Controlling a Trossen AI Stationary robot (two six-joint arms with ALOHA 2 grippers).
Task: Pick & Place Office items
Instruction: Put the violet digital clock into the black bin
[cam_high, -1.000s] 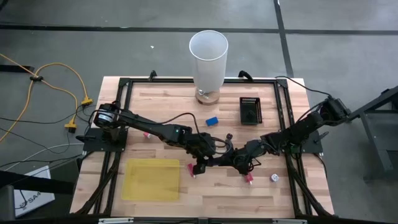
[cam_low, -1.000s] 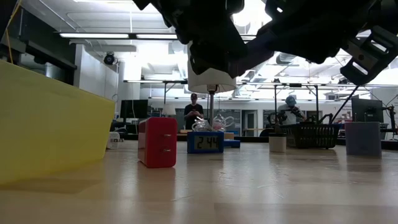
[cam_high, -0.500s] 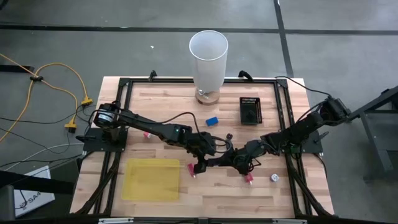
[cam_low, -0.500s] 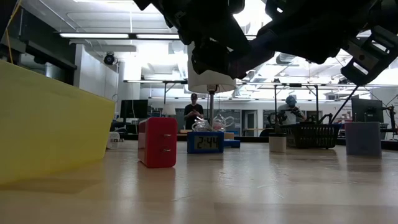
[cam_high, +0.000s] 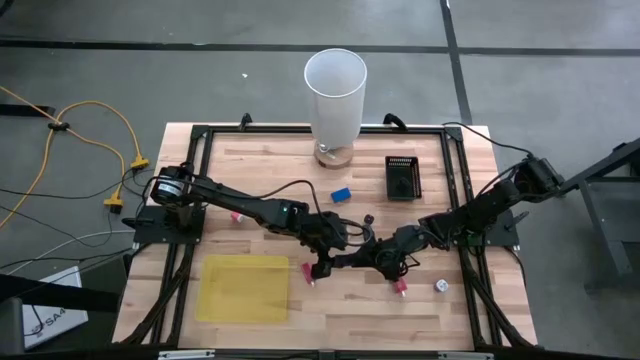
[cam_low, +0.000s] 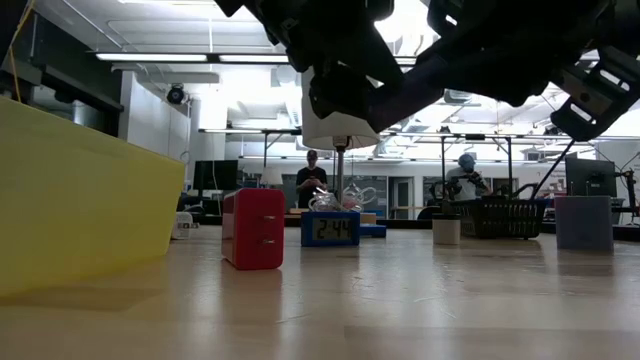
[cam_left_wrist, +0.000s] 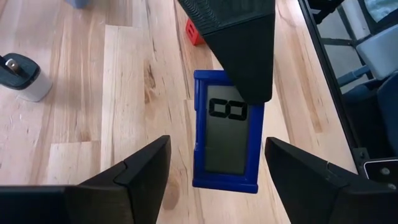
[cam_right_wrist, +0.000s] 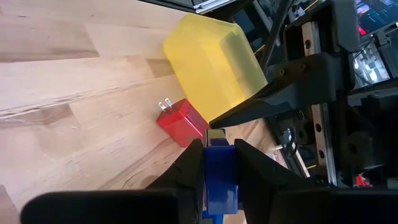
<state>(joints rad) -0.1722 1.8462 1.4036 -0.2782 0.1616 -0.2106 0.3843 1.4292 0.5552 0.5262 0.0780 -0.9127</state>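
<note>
A small blue piece with a grey display (cam_left_wrist: 227, 140) hangs over the table's middle. My right gripper (cam_right_wrist: 219, 148), reaching in from the right (cam_high: 352, 260), is shut on it. My left gripper (cam_left_wrist: 217, 149), coming from the left (cam_high: 324, 264), is open. Its two fingers stand on either side of the blue piece, and I see no touch. A red plug block (cam_right_wrist: 182, 122) stands on the wood just below, beside the yellow bin (cam_high: 243, 288). My right gripper pinches the blue piece between its two fingers at one short end (cam_left_wrist: 219, 93), one finger (cam_left_wrist: 233, 43) lying over the display face. The fingers come from the table's right, slanting a little down. The piece is lifted clear of the table.
A tall white cylinder (cam_high: 335, 85) and a black tray (cam_high: 403, 177) stand at the far edge. Loose pieces lie about: blue (cam_high: 341, 195), pink (cam_high: 237, 215), dark (cam_high: 368, 217), red (cam_high: 402, 289), whitish round (cam_high: 438, 286).
</note>
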